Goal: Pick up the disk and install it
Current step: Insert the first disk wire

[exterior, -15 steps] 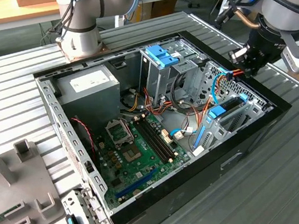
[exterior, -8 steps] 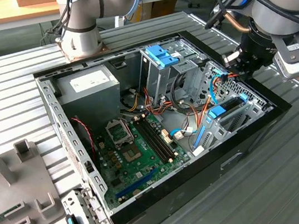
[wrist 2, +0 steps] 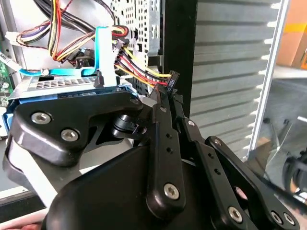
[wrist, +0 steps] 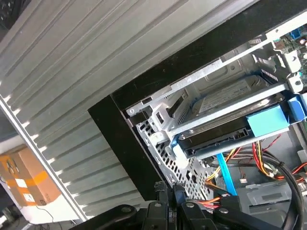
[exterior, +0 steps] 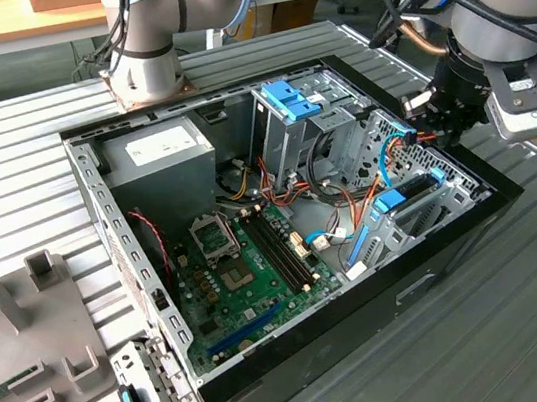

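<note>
Sitting inside the drive cage [wrist: 160, 125], the disk [wrist: 225, 115] is judged prob. installed, so gripper [wrist 2: 168, 96] is held closed on a cable connector beside it.

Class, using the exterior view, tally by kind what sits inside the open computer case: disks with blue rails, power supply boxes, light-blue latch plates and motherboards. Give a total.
disk: 1
power supply box: 1
light-blue latch plate: 1
motherboard: 1
Total: 4

I can't read any words or numbers; the print on the white sticker [exterior: 153, 149] on the power box [exterior: 187, 165] is too small.
</note>
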Tool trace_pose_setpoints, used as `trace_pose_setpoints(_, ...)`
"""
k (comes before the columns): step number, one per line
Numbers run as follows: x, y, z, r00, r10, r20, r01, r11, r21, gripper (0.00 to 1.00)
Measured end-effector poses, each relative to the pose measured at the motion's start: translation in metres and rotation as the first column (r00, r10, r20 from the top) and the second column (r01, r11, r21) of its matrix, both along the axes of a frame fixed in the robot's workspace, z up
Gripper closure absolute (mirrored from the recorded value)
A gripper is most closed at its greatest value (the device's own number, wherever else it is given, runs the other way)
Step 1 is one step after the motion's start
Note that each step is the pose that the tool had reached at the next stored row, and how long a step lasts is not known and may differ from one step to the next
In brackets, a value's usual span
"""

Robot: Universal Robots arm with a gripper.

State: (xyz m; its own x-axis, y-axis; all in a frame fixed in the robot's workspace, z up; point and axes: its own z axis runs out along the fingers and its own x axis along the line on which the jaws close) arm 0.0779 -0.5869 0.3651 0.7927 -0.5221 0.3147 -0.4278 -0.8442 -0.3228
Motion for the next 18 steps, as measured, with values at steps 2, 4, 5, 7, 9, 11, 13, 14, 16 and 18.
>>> trace_pose_setpoints(2, 0.0000, 0.0000, 0.0001, 0.9983, -0.057, -0.0001, 0.057, 0.9983, -0.0002, 0.84)
trace_pose_setpoints(4, 0.0000, 0.0000, 0.0001, 0.9923, -0.124, 0.0000, 0.124, 0.9923, -0.0002, 0.84)
trace_pose_setpoints(5, 0.0000, 0.0000, 0.0000, 0.9895, -0.145, 0.0000, 0.145, 0.9895, -0.0001, 0.84)
trace_pose_setpoints(7, 0.0000, 0.0000, 0.0000, 0.9822, -0.188, 0.0000, 0.188, 0.9822, -0.0002, 0.84)
trace_pose_setpoints(9, 0.0000, 0.0000, -0.0001, 0.9690, -0.247, 0.0000, 0.247, 0.9690, -0.0002, 0.84)
trace_pose_setpoints(11, 0.0000, 0.0000, -0.0001, 0.9531, -0.303, -0.0001, 0.303, 0.9531, -0.0001, 0.84)
trace_pose_setpoints(13, -0.0002, 0.0000, -0.0001, 0.9470, -0.321, -0.0001, 0.321, 0.9470, -0.0001, 0.84)
trace_pose_setpoints(14, -0.0010, 0.0000, -0.0002, 0.9425, -0.334, -0.0001, 0.334, 0.9425, 0.0000, 0.84)
trace_pose_setpoints(16, -0.0029, 0.0000, -0.0001, 0.9317, -0.363, -0.0001, 0.363, 0.9317, -0.0001, 0.84)
trace_pose_setpoints(18, -0.0053, -0.0001, -0.0002, 0.9258, -0.378, 0.0000, 0.378, 0.9258, 0.0000, 0.84)
